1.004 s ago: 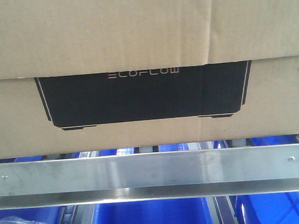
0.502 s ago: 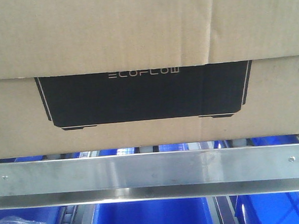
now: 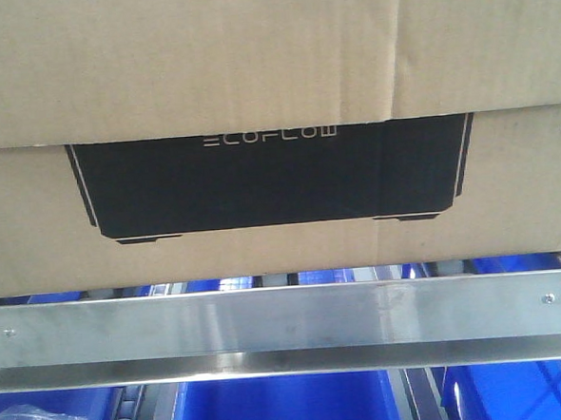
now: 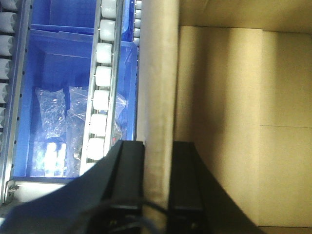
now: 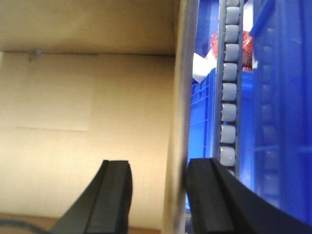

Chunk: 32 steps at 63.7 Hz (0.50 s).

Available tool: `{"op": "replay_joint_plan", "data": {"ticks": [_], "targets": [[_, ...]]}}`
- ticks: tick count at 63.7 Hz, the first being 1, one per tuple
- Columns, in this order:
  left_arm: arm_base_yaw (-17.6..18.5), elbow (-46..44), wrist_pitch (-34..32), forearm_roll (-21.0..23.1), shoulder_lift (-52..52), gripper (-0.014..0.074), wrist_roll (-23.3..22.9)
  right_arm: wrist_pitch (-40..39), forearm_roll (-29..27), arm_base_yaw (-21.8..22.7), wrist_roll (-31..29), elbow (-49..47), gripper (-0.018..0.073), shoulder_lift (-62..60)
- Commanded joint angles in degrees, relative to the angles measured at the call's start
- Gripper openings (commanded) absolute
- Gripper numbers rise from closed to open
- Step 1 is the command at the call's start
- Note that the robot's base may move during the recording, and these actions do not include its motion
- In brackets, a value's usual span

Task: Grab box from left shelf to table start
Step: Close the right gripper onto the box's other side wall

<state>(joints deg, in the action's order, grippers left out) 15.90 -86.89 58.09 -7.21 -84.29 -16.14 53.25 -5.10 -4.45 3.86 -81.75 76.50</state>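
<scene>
"While the box (image 3: 253, 69) sits up there on the shelf (image 3: 287, 324), is anything holding it?"

"Yes. The left gripper (image 4: 158, 146) is squeezing the box's left wall. One black finger (image 4: 131, 165) is outside and one is inside, and both press on the cardboard."

"And the right gripper (image 5: 161, 168)?"

"Its fingers stand on either side of the right wall, but they are spread apart. The outer finger (image 5: 209, 195) touches the wall. The inner one has a gap beside it, so nothing is pinched."

"Where is the box exactly?"

"Just above the shelf's shiny silver front (the part with the little screws), with its black panel (image 3: 269, 177) facing us. Blue bins (image 3: 283, 405) sit lower down, and white rollers (image 4: 100, 102) run beside the box. One bin holds clear plastic bags (image 4: 53, 112)."
</scene>
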Motion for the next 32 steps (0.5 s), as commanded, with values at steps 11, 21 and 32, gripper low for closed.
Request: {"op": "replay_joint_plan", "data": {"ticks": [11, 21, 32], "targets": [[0.37, -1.88, -2.8, -0.52, 1.93, -0.0102, -0.53, -1.59, 0.39, 0.06, 0.12, -6.85, 0.0395, 3.3], [0.37, -1.88, -2.8, -0.52, 1.93, -0.0102, -0.53, 0.49, 0.66, 0.06, 0.12, -9.98, 0.0395, 6.32], [0.37, -1.88, -2.8, -0.52, 1.93, -0.0102, -0.53, 0.92, 1.21, 0.06, 0.12, -10.09, 0.0395, 7.5]]}}
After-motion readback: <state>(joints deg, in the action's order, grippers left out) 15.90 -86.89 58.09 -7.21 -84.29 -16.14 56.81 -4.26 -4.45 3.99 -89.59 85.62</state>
